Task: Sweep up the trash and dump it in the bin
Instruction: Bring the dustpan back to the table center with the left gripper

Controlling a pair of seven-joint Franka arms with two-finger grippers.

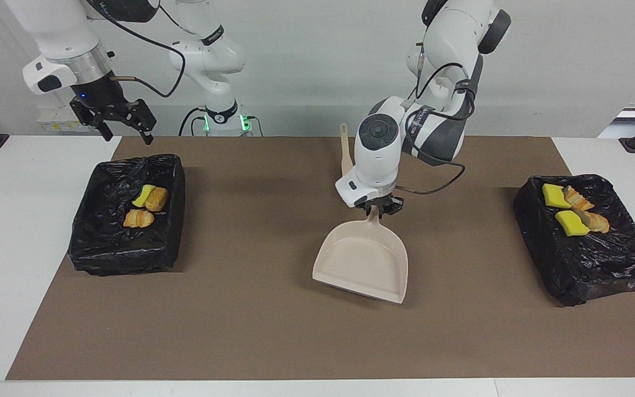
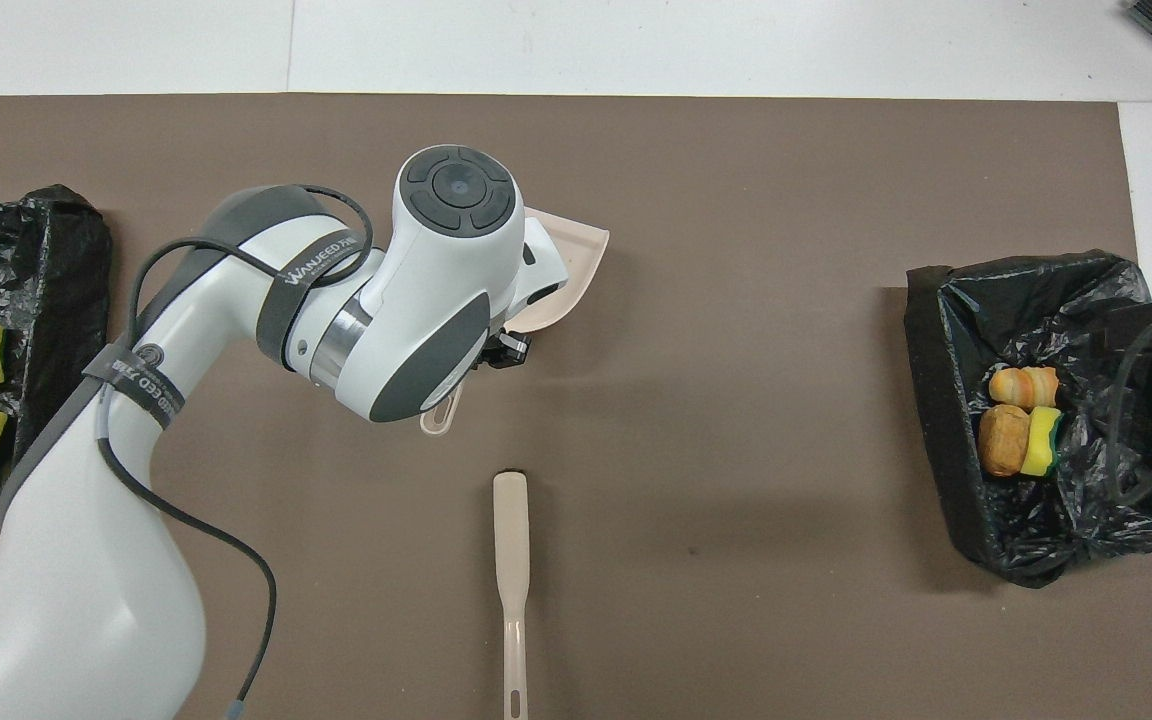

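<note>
My left gripper (image 1: 379, 209) is shut on the handle of the beige dustpan (image 1: 364, 262), which it holds low over the middle of the brown mat, mouth pointing away from the robots. The pan is empty. The trash lies in two black-lined bins. The bin (image 1: 119, 256) at the right arm's end holds a yellow sponge (image 1: 142, 194) and two bread lumps (image 1: 138, 219). The bin (image 1: 598, 275) at the left arm's end holds two yellow sponges (image 1: 571, 224) and bread pieces (image 1: 595, 221). My right gripper (image 1: 122, 118) hangs open and empty above its bin.
The beige brush (image 2: 511, 560) lies on the mat (image 2: 736, 600) nearer the robots than the dustpan (image 2: 576, 260), handle toward them; the left arm partly hides it in the facing view. White table (image 1: 14, 248) borders the mat at both ends.
</note>
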